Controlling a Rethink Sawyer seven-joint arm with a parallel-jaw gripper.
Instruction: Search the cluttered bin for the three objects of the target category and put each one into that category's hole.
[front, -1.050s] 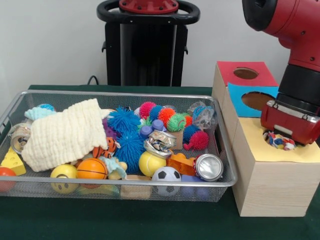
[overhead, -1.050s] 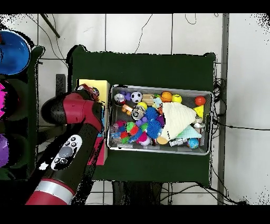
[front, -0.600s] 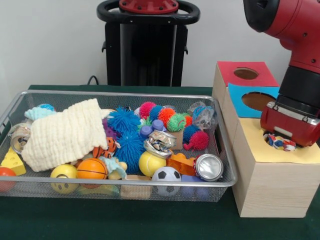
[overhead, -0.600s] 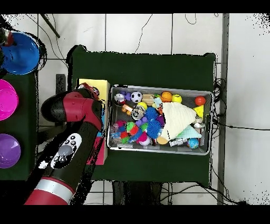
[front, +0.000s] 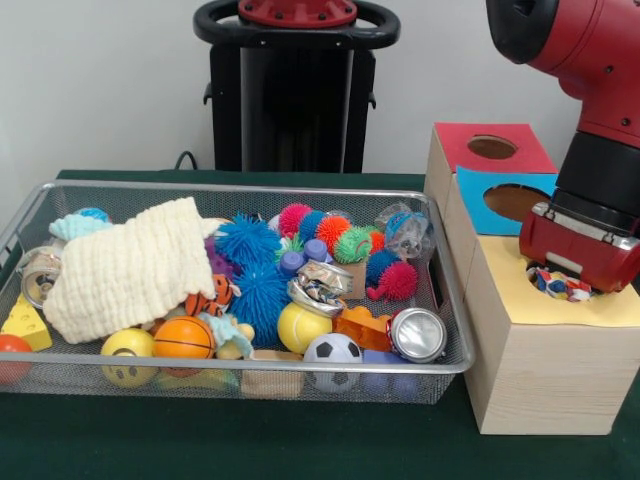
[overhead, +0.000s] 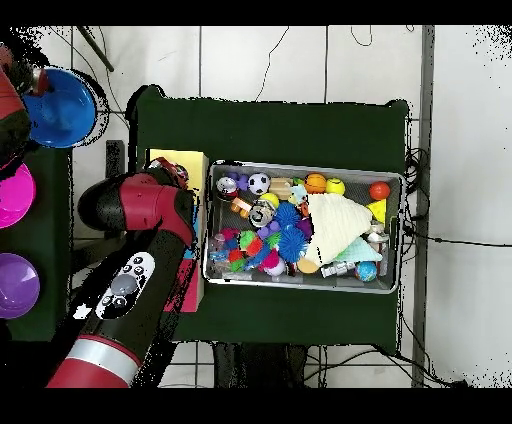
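Now — claw (front: 560, 283) unmoved over yellow hole (front: 565, 285) | multicoloured object (front: 556, 282) inside

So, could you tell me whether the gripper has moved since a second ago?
No: the gripper has stayed in place over the yellow hole in the front view.

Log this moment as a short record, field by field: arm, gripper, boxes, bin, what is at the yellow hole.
arm: red and black arm reaches over the boxes beside the bin
gripper: gripper sits low over the yellow-topped box; fingers hidden
yellow hole: a multicoloured object shows in it, under the gripper
other boxes: blue-topped box and red-topped box, holes show nothing
bin: wire mesh bin, full of clutter
on top in bin: cream cloth, soccer ball, crushed can, orange basketball
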